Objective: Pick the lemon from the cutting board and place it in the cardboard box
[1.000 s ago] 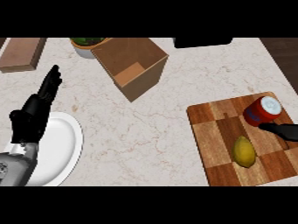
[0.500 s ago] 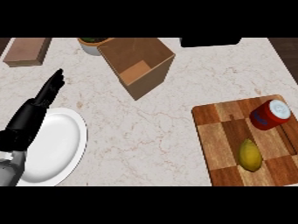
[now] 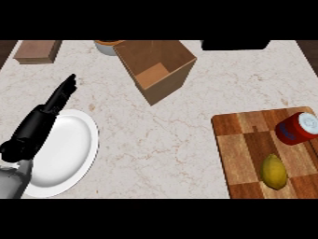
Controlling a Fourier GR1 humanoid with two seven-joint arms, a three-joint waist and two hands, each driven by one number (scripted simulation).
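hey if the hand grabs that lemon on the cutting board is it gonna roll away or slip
The lemon lies on its side on the flat cutting board, so a nudge across its length would probably roll it, possibly toward the red can beside it. Its rounded, tapering ends likely let fingers slide off; gripping around the wide middle seems safer. It looks solid, probably not fragile.

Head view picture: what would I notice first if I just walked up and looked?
Probably the yellow lemon lying on the wooden cutting board at the lower right, beside a red can. Next, the open cardboard box at the top middle, and the left hand stretched over a white plate.
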